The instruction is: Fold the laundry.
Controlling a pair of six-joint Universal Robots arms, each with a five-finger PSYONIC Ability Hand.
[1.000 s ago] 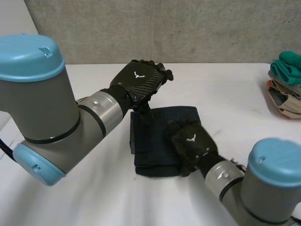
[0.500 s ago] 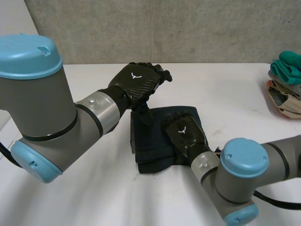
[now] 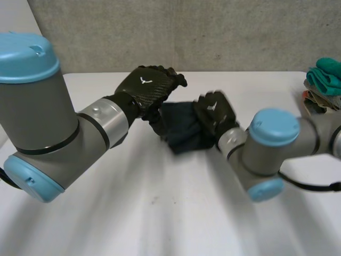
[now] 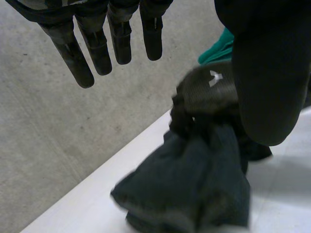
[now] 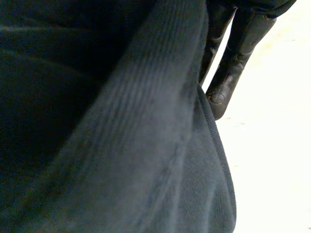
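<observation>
Above the middle of the white table (image 3: 160, 213), between the two hands: a dark cloth (image 3: 181, 130), bunched into a thick lump rather than lying flat. Gripped at its upper end by the right hand (image 3: 214, 109), with fingers curled over the top of the bundle in the left wrist view and lying close along a ribbed edge of the fabric in the right wrist view (image 5: 233, 68). Long axis slanted, running from under the right hand down toward the left arm's side and the nearer part of the table. Broad, rumpled loose end pointing downward. Cannot tell whether that lower end touches the tabletop.

Just beside the cloth's other side: the left hand (image 3: 146, 88), back uppermost, holding nothing. Fingers (image 4: 99, 51) straight and spread, well clear of the fabric. Thumb (image 4: 269, 82) extended next to the bundle, not closed on it.

At the table's far right edge, well apart from both hands: a pile of laundry (image 3: 324, 88), teal on top, paler pieces beneath. Behind the table, a grey concrete wall (image 3: 213, 32).
</observation>
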